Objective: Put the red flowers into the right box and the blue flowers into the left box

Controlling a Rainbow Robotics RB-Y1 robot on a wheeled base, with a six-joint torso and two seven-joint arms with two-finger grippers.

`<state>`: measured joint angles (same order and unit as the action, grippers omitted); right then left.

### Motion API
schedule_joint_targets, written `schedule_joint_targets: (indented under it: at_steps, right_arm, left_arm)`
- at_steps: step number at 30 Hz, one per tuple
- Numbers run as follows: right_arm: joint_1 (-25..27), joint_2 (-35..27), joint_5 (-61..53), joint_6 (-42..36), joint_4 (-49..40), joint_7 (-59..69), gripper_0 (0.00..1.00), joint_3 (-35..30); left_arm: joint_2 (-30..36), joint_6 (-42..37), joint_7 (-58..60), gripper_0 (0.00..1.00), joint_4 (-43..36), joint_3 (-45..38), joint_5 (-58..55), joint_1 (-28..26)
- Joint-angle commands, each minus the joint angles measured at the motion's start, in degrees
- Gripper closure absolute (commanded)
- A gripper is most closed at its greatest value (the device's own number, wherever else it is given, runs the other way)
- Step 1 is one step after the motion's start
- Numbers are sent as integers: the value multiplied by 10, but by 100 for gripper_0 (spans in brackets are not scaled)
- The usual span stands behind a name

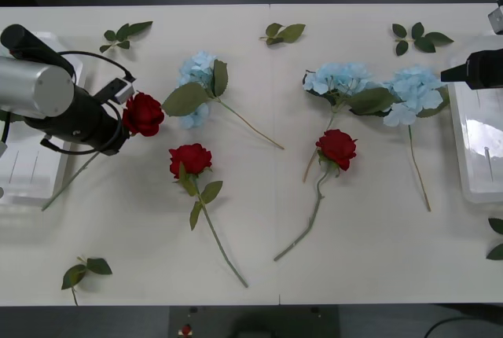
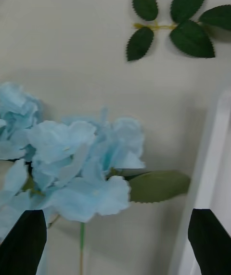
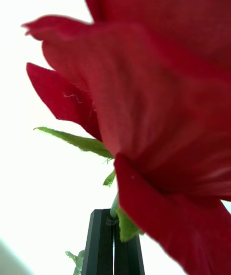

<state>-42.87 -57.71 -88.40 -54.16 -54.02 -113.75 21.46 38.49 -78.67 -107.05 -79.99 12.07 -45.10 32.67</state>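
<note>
— Item one, left pincer (image 3: 114,222)?
— Clamped shut on the green stem of a red rose (image 1: 143,113), just under the bloom. Sat at the left end of the table (image 1: 259,275), just beside the left box (image 1: 23,203).

— Lie of that rose?
— Bloom pointed toward the table's middle. Stem ran back past the arm, slanting toward the robot and the left box. Looked lifted at the bloom end; tail of the stem possibly on the table, could not tell.

— Destination?
— Right box (image 1: 471,195), at the far right end, well apart from the left pincer. Judged a long carry across, or a pass to the other arm.

— Item two, right pincer (image 2: 115,215)?
— Fingers spread wide, nothing between them. Hung beside the rim of the right box, above the nearest blue flower (image 2: 82,169). Much the nearer arm to that box.

— Look of the rose?
— Deep red, full cloth petals, small green leaves at the base, long thin stem. Judged light and floppy.

— Remaining stock?
— Two other roses (image 1: 190,159) loose mid-table; blue flowers loose on the far side. Neither box seen holding a flower.
</note>
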Motion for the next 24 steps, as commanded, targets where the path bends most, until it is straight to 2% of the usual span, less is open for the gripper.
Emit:
schedule_joint_targets:
  at_steps: [1, 4, 9, 12, 16, 24]
  right_arm:
    - [31, -35, -18, 26, -94, 86, 14, 27]
    - [72, -52, -19, 56, -168, 133, 14, 27]
    - [158, -75, -25, 152, -289, 195, 14, 27]
    - [184, -77, -21, 186, -312, 222, 14, 27]
    - [193, -74, -14, 188, -313, 218, 14, 27]
    - [201, -47, 90, 179, -290, 223, 14, 28]
  left_arm:
    - [8, -21, -9, 100, -19, -36, -30, 16]
    - [8, -22, -11, 100, -18, -60, -74, 13]
    - [8, -22, -19, 100, -10, -100, -189, 11]
    - [8, -21, -21, 100, -10, -117, -240, 11]
    - [7, -19, -21, 100, -10, -139, -293, 9]
    - [6, -19, 1, 100, -10, -165, -459, 9]
